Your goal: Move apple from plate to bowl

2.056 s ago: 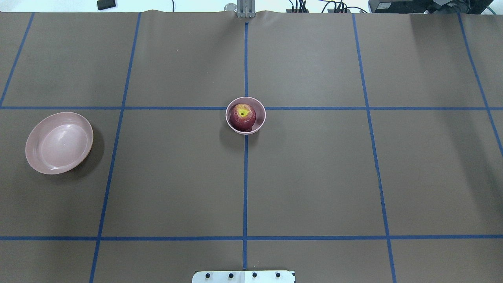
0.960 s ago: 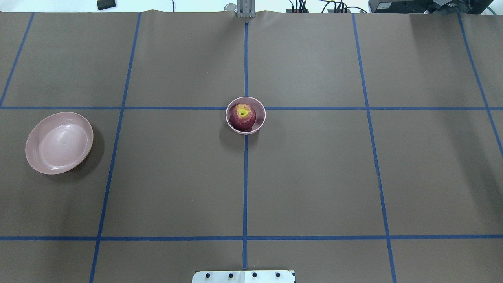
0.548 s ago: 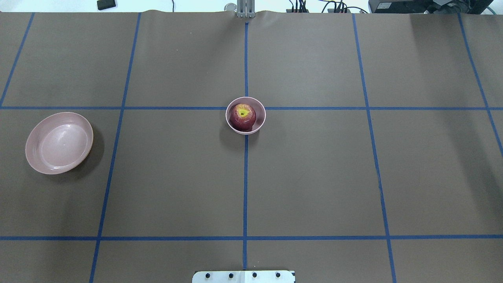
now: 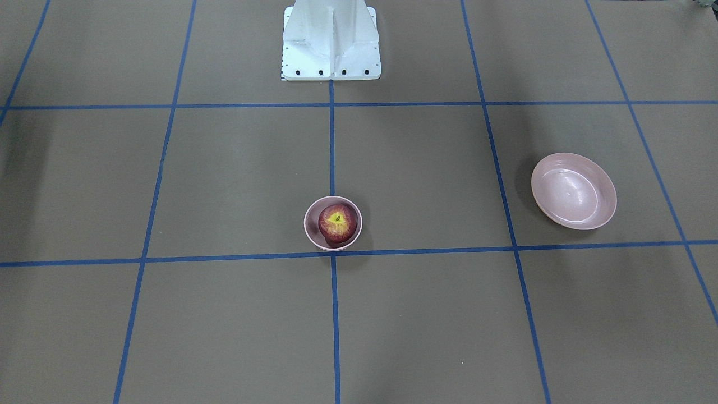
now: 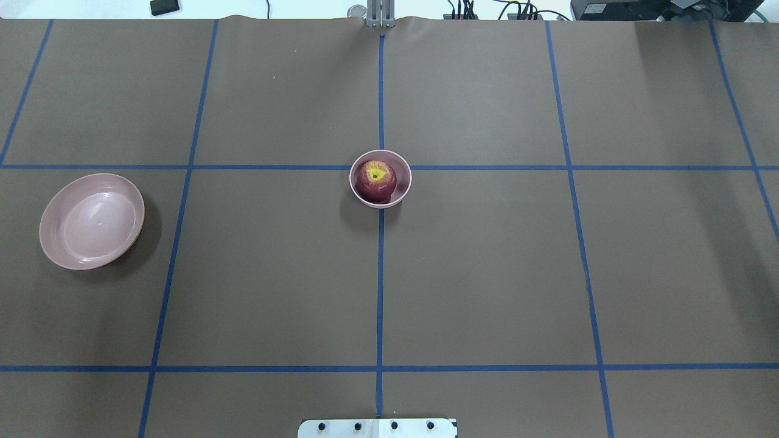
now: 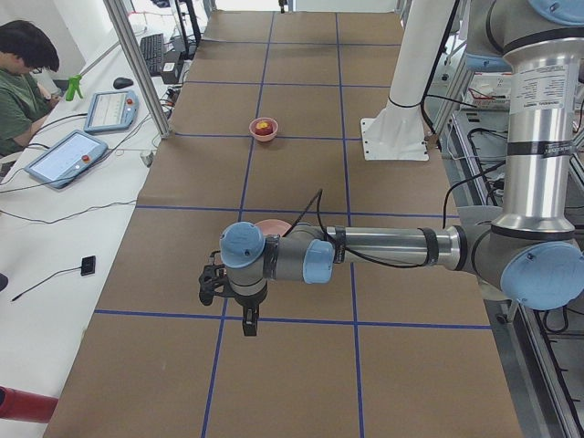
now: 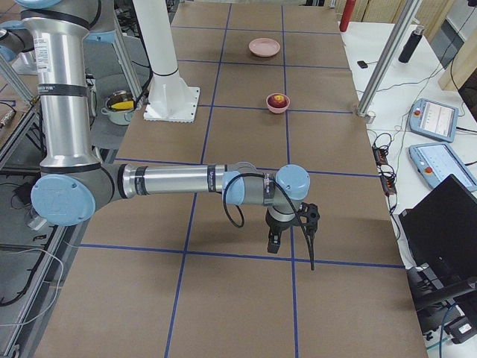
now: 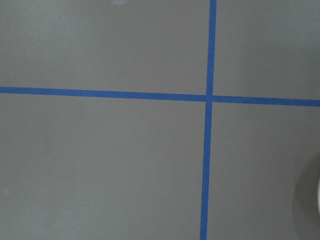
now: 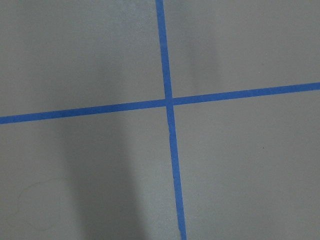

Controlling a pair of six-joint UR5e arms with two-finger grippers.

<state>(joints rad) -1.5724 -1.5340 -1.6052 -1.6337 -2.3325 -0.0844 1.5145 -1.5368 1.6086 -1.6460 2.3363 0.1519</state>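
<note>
The dark red apple (image 5: 375, 180) with a yellow stem patch sits inside the small deep pink bowl (image 5: 405, 182) at the table's centre; both also show in the front view, apple (image 4: 337, 223) and bowl (image 4: 306, 224). The wide shallow pink plate (image 5: 91, 222) lies empty at the far left, on the right in the front view (image 4: 573, 191). My left gripper (image 6: 248, 324) hangs over the table near the plate, seen only from the side. My right gripper (image 7: 273, 245) hangs over the table's right end. I cannot tell whether either is open or shut.
Blue tape lines (image 5: 380, 274) divide the brown table into squares. The white robot base (image 4: 331, 42) stands at the near middle edge. An operator (image 6: 18, 82) sits beside tablets beyond the far edge. Both wrist views show tape crossings, the left one also the plate's edge.
</note>
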